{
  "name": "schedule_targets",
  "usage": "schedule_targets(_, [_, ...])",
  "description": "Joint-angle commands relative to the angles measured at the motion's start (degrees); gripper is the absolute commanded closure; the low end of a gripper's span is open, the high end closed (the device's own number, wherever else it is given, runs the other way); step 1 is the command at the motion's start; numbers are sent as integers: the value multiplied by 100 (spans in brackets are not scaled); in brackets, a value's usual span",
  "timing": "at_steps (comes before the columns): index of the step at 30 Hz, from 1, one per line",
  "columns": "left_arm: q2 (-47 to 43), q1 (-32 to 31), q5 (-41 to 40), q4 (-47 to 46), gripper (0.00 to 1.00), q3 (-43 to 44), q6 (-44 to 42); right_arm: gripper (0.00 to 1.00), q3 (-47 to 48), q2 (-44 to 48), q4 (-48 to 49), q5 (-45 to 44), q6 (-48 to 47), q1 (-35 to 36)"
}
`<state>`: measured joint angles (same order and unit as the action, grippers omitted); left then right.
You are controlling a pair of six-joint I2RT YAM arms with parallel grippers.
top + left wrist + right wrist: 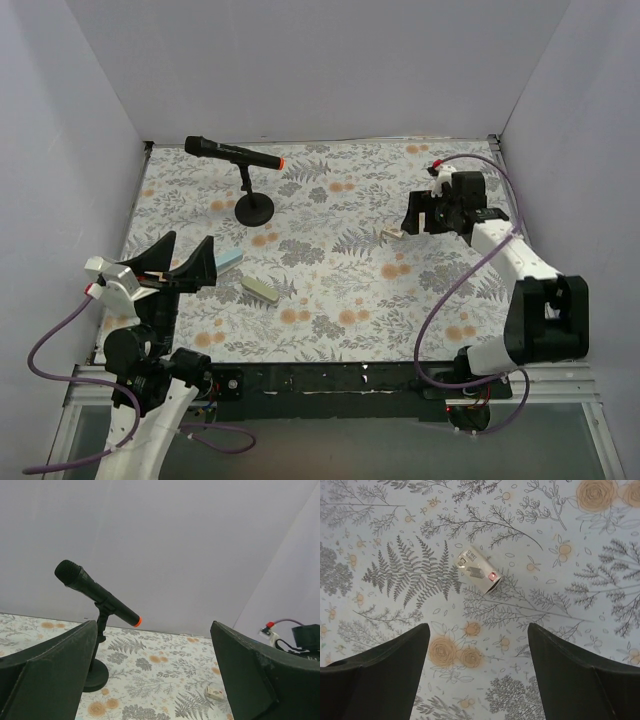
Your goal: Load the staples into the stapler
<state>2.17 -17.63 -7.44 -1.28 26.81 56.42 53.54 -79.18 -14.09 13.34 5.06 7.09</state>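
The small box of staples (pixel 479 570) lies on the flowered tablecloth (pixel 340 200), right of the middle. The right gripper (pixel 416 216) hovers just beside it, tilted down at it, jaws spread wide with nothing between them. The olive-green stapler (pixel 262 291) lies well apart from the box, left of centre, near a light blue bar (pixel 229 262). The left gripper (pixel 186 255) hangs over the table's left side, jaws wide and empty, facing a microphone (pixel 235 153) on its stand.
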Motion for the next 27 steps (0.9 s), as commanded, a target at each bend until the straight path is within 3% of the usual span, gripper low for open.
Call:
schedule_targets(1, [-33,-65,155,75,2,-53,-193,13,728,-765,-147,450,-1382,231])
schedule_targets(4, [-50,-100,155,93,2,-35,-298,13,1114,-1344,-305,-103,-2244,608])
schedule_targets(6, [-50,-118,138,93,2,-44,-386,12,1527,-1819,-610,-17,-2648,732])
schedule_targets(14, [-33,-144,173,93,2,-44,-518,20,2670,-3172,-1333,-25,-3257,723])
schedule_targets(22, [-7,-153,261,93,2,-70,-545,32,3048,-3657,-1791,397,-3582,741])
schedule_targets(27, [11,-153,340,93,2,-62,-554,38,3005,-3781,-1940,152,-3696,872])
